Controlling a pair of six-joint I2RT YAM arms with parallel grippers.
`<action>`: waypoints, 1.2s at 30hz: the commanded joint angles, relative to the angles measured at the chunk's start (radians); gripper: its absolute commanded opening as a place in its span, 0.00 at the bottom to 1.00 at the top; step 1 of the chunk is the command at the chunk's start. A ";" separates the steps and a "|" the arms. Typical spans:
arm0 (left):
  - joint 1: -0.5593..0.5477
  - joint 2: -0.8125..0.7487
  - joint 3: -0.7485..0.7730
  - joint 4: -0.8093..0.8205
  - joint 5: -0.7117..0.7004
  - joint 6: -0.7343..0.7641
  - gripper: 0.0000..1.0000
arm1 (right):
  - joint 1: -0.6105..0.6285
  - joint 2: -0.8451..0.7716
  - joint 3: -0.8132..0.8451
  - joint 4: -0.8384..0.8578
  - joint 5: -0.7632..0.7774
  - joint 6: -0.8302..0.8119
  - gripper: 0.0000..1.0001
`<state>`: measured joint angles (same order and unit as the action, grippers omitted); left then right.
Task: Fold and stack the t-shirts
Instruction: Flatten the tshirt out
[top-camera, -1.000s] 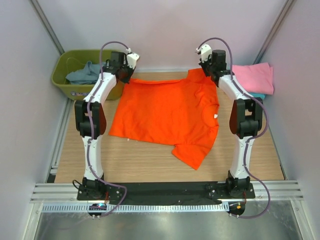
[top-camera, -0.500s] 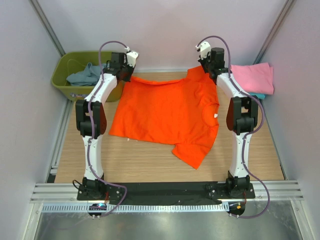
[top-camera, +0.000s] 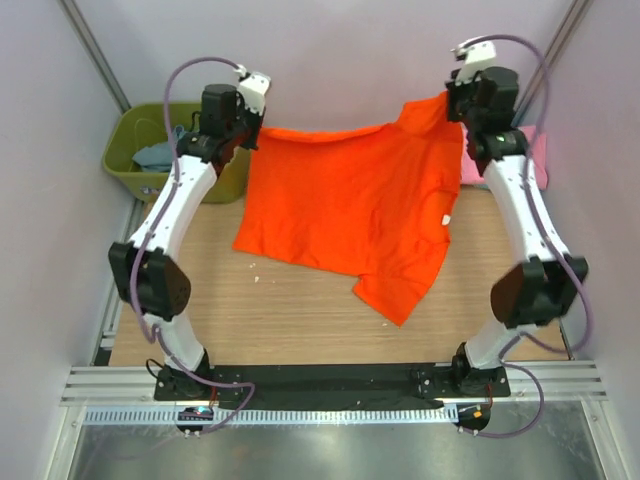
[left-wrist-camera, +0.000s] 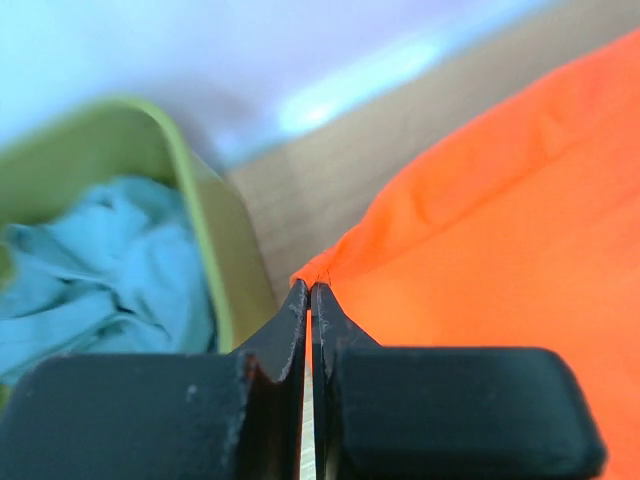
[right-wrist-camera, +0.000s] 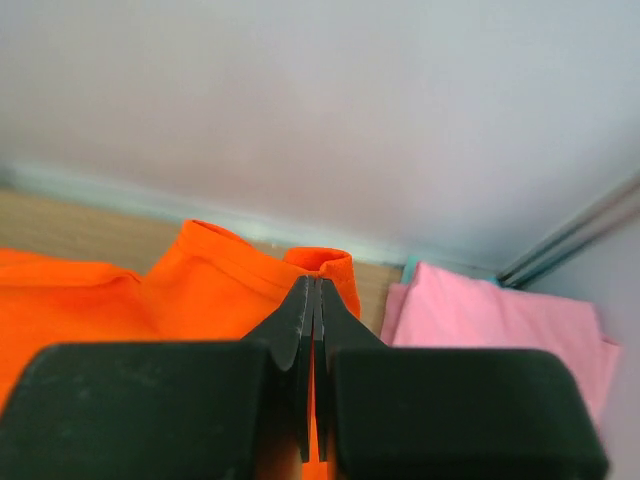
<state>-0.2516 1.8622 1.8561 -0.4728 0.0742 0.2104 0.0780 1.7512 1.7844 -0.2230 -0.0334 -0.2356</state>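
Observation:
The bright orange t-shirt (top-camera: 350, 200) hangs lifted between my two arms, its far edge raised and its near part and one sleeve trailing toward the table. My left gripper (top-camera: 250, 135) is shut on the shirt's far left corner (left-wrist-camera: 320, 270). My right gripper (top-camera: 452, 105) is shut on the far right sleeve edge (right-wrist-camera: 325, 262). A folded pink t-shirt (right-wrist-camera: 480, 320) lies at the far right, with a teal edge under it. A blue-grey shirt (left-wrist-camera: 90, 260) lies crumpled in the tub.
The olive-green tub (top-camera: 135, 165) stands at the far left, close beside my left arm. The pink shirt (top-camera: 540, 150) is mostly hidden behind my right arm. Grey walls close in the back and sides. Bare wooden table (top-camera: 300, 320) shows in front of the shirt.
Both arms have risen and lifted the orange shirt's far edge higher. The shirt still hangs from both grippers.

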 joint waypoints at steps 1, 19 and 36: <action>-0.028 -0.161 0.028 0.034 -0.116 -0.127 0.00 | -0.009 -0.253 -0.063 -0.058 0.029 0.148 0.01; -0.256 -0.624 0.017 -0.168 -0.226 -0.054 0.00 | -0.009 -0.828 0.079 -0.455 0.207 0.099 0.01; -0.258 -0.647 0.146 -0.136 -0.301 0.113 0.00 | -0.009 -0.656 0.346 -0.389 0.188 -0.027 0.01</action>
<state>-0.5125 1.1446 2.0018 -0.6506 -0.1410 0.2543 0.0658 0.9688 2.1792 -0.7170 0.1390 -0.1997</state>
